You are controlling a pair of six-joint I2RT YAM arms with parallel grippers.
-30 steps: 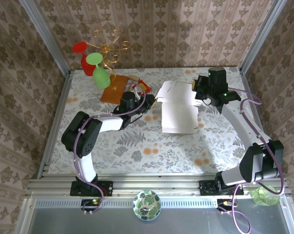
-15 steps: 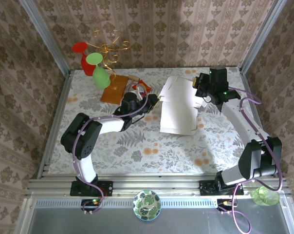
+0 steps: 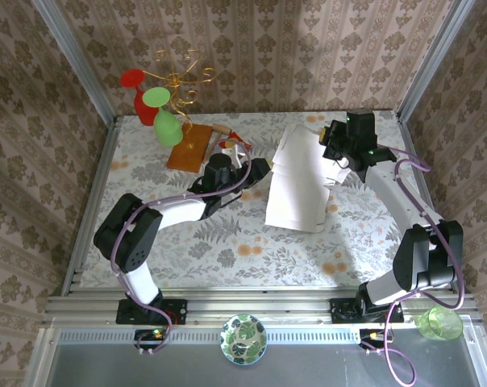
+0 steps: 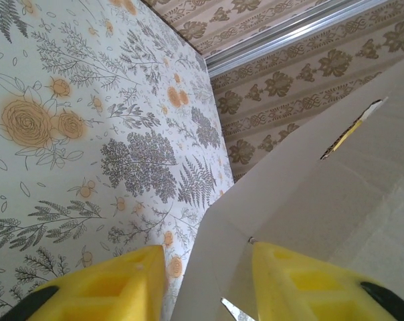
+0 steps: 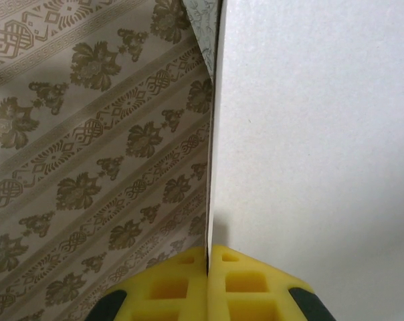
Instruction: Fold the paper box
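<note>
- My right pincer (image 5: 209, 284) is clamped tight on a thin edge of the paper box (image 5: 316, 134), with both yellow pads pressed against the sheet and no gap between them.
- From above, that pincer (image 3: 330, 149) grips the box's far right part, and the paper box (image 3: 296, 189) slopes from there down to the floral table (image 3: 227, 242), tilted rather than flat.
- My left pincer (image 4: 209, 284) stands apart, not gripping. Its yellow pads (image 4: 102, 291) sit on either side of a creased corner of the box (image 4: 322, 194).
- From above, the left pincer (image 3: 261, 168) is just beside the box's left edge, near the middle of the table.
- A brown wooden board (image 3: 189, 147) lies at the far left, well apart from the box.
- A green wine glass (image 3: 164, 121) and a red one (image 3: 135, 81) are beside the board.
</note>
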